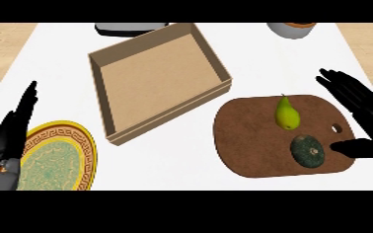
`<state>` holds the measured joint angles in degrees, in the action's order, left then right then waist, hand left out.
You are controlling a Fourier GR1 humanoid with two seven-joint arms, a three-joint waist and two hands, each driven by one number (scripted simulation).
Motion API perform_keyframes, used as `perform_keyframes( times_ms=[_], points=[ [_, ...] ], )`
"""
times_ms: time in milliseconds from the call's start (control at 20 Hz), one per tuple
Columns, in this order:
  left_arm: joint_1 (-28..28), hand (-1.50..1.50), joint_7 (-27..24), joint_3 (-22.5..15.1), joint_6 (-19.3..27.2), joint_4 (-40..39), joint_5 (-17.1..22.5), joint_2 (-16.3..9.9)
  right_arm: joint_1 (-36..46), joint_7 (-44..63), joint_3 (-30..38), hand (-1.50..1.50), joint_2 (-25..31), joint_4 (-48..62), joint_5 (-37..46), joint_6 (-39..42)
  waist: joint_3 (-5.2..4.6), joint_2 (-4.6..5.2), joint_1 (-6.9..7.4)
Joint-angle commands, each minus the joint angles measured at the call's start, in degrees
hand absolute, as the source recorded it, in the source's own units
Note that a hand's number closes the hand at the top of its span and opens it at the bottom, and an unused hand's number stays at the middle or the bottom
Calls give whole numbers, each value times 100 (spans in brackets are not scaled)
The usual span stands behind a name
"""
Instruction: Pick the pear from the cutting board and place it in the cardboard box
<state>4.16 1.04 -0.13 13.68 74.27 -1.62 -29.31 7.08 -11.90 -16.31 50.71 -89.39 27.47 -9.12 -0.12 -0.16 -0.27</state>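
A yellow-green pear (287,113) lies on the brown cutting board (251,138) at the right, stem pointing away from me. Just below it on the board sits a dark green squash (307,150). The cardboard box (120,128) stands open at the centre left, nothing inside it. My right hand (351,96) is open at the board's right edge, fingers straight and thumb (353,148) reaching over the board beside the squash; it touches neither fruit. My left hand (15,128) rests open at the left edge, fingers up.
A yellow patterned plate (69,158) lies at the lower left, next to the left hand. A dark tray-like object (128,28) sits behind the box. A grey bowl (291,29) stands at the back right. White counter (167,163) runs between box and board.
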Motion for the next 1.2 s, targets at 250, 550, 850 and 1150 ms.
perform_keyframes(
  times_ms=[250,550,850,1150],
  points=[
    [8,0,99,63,-107,173,-19,-78,627,2381,-927,-150,631,-1050,1587,1974,-8,-11,99],
    [451,0,529,-150,77,140,-282,152,1655,3656,-1581,-150,-43,-663,1969,3836,-2,44,205],
    [8,0,417,-191,156,370,-415,395,1929,4058,-1669,-150,-1026,50,2143,4542,12,21,109],
    [-26,0,315,257,-286,288,-322,194,1993,3838,-1432,-150,-1330,405,2801,4750,12,13,61]
  ],
)
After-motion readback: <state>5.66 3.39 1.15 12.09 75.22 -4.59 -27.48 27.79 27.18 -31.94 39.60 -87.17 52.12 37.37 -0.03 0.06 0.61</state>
